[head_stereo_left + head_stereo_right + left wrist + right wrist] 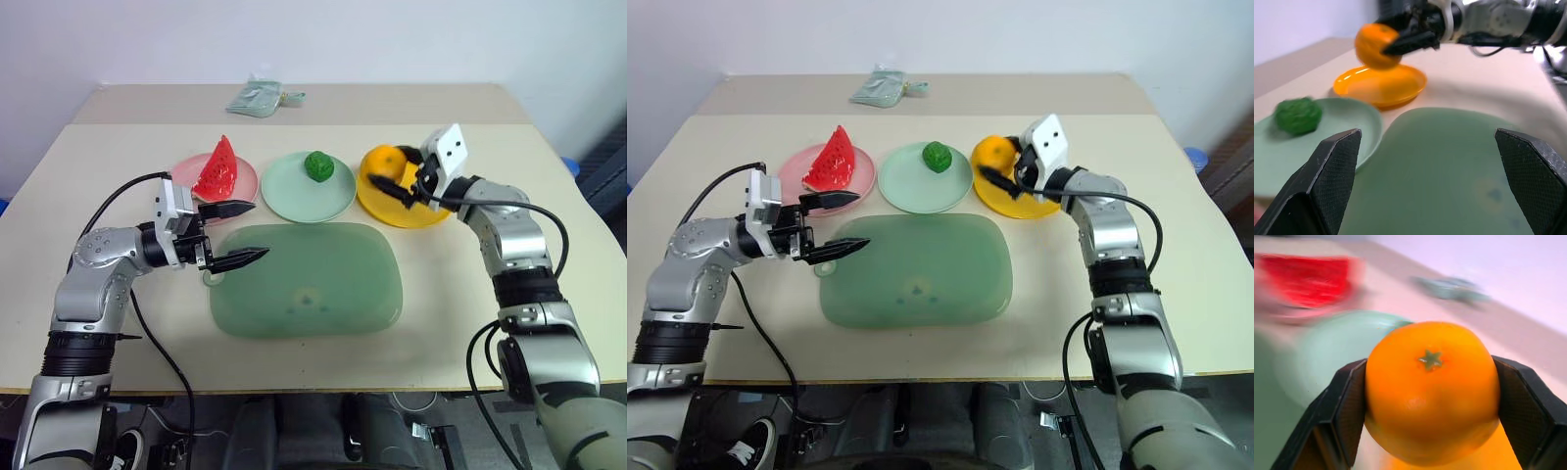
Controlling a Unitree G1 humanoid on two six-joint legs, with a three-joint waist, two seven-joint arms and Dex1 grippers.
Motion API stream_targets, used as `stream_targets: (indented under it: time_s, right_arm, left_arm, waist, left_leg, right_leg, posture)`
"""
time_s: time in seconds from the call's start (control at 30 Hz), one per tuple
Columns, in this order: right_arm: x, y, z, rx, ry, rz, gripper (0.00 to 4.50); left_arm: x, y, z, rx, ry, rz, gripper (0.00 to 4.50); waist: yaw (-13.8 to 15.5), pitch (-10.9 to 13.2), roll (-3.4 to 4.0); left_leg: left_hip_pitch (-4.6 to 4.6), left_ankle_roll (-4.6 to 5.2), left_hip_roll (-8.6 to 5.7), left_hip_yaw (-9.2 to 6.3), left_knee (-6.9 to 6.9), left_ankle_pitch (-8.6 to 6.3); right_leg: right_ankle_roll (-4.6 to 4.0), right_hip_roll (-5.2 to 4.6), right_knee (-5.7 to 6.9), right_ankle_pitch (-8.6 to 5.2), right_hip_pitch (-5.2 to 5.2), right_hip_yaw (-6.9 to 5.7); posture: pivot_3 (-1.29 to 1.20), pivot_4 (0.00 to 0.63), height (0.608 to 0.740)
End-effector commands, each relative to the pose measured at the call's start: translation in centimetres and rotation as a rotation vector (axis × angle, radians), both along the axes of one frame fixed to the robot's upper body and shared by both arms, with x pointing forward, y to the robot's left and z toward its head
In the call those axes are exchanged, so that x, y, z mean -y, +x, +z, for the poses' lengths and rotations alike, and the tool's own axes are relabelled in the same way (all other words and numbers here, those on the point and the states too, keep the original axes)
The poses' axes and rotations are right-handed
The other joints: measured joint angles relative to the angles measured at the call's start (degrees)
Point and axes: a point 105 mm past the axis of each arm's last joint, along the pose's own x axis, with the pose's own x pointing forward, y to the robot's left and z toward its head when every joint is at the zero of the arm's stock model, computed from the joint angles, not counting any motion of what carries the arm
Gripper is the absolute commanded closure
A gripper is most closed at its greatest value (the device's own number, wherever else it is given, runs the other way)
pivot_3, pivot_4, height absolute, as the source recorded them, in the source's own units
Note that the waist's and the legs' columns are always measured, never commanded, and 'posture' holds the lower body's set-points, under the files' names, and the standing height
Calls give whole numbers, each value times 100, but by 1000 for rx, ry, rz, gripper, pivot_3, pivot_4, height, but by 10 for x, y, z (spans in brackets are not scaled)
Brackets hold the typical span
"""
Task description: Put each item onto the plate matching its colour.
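- Pale beige counter (118, 157) against a white wall carries three plates in a row, with a translucent green board (306, 279) in front of them and a small pale packet (263, 98) far behind.
- Right gripper (396, 183) is pinching the orange (383, 163) between its two black fingers, just above the yellow-orange plate (416, 211); the fruit seems not to rest on the plate yet.
- Left gripper (247, 233) is spread wide and holds nothing. It hovers over the far-left corner of the board, just in front of the pink plate (181, 171).
- Beyond the left gripper, the watermelon wedge (217, 170) lies on the pink plate, and the dark green lump (317, 164) lies on the mint plate (294, 201).
- I judge that the last step is in hand: placing the orange.
- Next move calls for lowering the orange onto the plate, then opening the fingers gently, because a round fruit can roll off.
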Motion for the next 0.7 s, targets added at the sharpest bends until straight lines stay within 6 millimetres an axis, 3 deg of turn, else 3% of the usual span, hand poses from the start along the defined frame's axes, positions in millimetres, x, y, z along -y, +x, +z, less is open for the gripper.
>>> stream_targets:
  time_s: [0.03, 0.13, 0.17, 0.2, 0.33, 0.43, 0.57, 0.7]
  right_arm:
    - [12, 8, -10, -14, -40, -69, 1341]
    - [9, 6, -18, -48, -31, -28, 1341]
    - [7, 6, -18, -53, -24, -18, 313]
    - [6, 6, -17, -52, -20, -11, 31]
    - [4, 6, 1, 27, 0, -5, 31]
    - [-4, -6, 18, 77, 86, 102, 31]
    - [-19, -45, 45, 148, 221, 359, 31]
    - [-37, -101, 37, 165, 143, 622, 31]
  left_arm:
    - [2, 1, 7, 50, -15, 28, 0]
    - [3, 1, 2, 45, -1, 33, 0]
    - [4, 1, 1, 45, 2, 33, 0]
    - [5, 0, 1, 41, 0, 34, 0]
    - [5, -1, 8, 38, -25, 34, 0]
    - [3, -3, 12, 40, -34, 25, 0]
    - [-1, -6, 18, 40, -55, 2, 0]
    - [-7, -9, 19, 38, -34, -17, 0]
  waist:
    - [-8, 0, 0]
    - [-31, 1, 2]
    - [-47, 1, 2]
    - [-57, 1, 3]
    - [-46, 1, 3]
    - [-28, 1, 3]
    - [-7, 1, 3]
    - [13, 1, 2]
  left_leg:
    - [-2, 0, 0, 0, 1, 0]
    - [-2, 0, 0, 0, 0, 0]
    - [-2, 0, 0, 1, -1, 0]
    - [-2, 0, 1, 1, -1, 0]
    - [-1, 0, 2, 3, -2, 0]
    - [-2, 0, 2, 3, -1, 0]
    - [-2, 0, 2, 2, -2, 0]
    - [-1, 1, 2, 1, 1, 0]
  right_leg:
    - [0, 0, 0, 0, -1, 0]
    - [0, 1, 3, 0, -5, 2]
    - [0, 1, 4, 0, -7, 2]
    - [0, 2, 5, 0, -9, 3]
    - [0, 2, 8, 0, -10, 6]
    - [0, 1, 7, 0, -9, 7]
    - [0, 1, 6, 0, -8, 7]
    - [1, 1, 5, 1, -3, 5]
  posture:
    - [0, 150, 740]
    - [0, 150, 740]
    - [0, 150, 740]
    - [0, 150, 740]
    - [0, 150, 740]
    - [0, 150, 740]
    - [0, 150, 740]
    - [0, 150, 740]
